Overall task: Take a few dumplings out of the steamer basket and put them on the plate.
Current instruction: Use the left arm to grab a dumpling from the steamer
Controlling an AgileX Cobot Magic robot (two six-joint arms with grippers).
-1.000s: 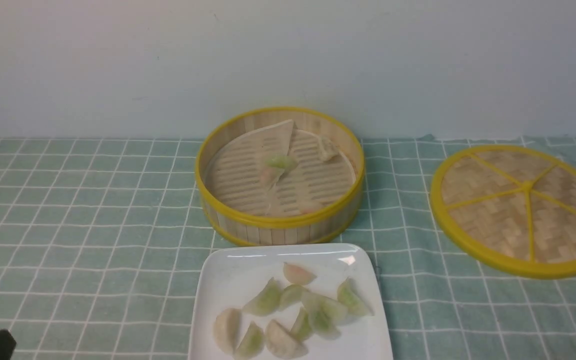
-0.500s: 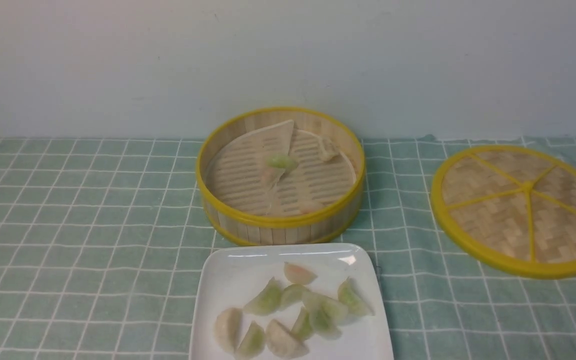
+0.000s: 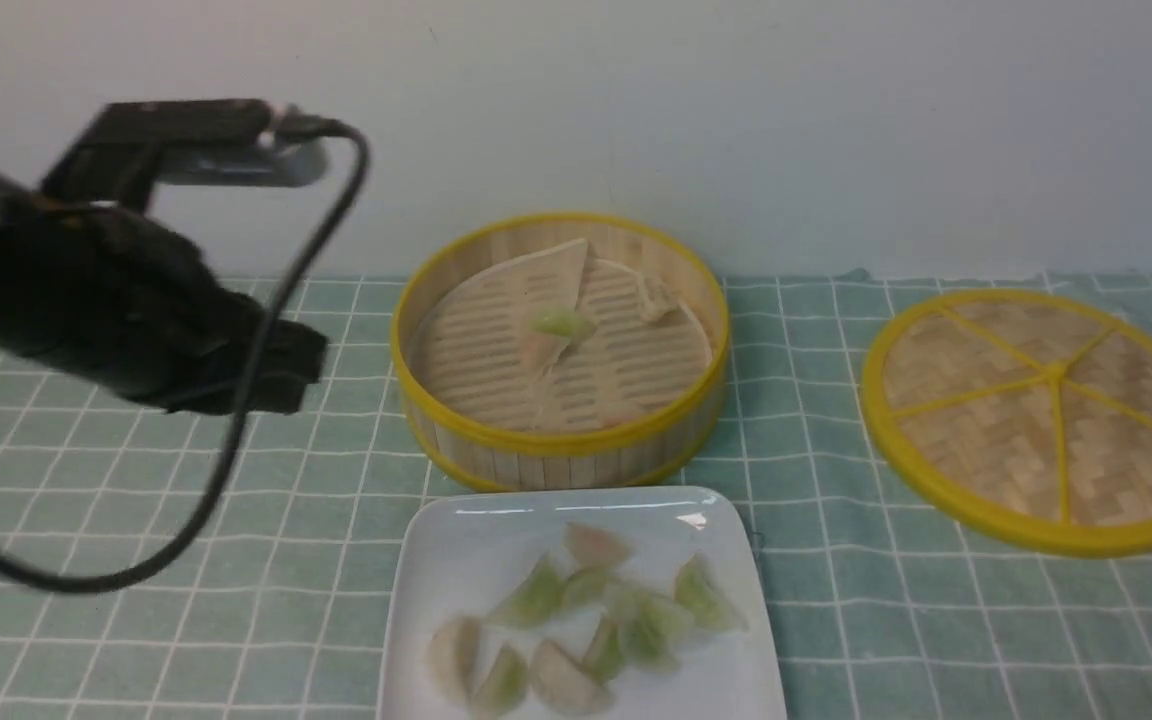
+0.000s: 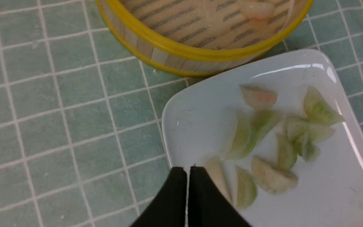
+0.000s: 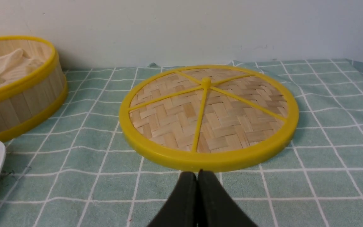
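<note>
Dumplings look soft, light and slippery, best gripped gently across the thick middle; both tools are pressed together, nothing pinched.

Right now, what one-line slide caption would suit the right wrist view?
Woven lid with yellow rim and spokes, lying on checked cloth beyond the closed right gripper.

We see a glossy, smooth white plate, a steamer basket of pale bamboo, a rough woven-bamboo lid, and matt checked cloth.
</note>
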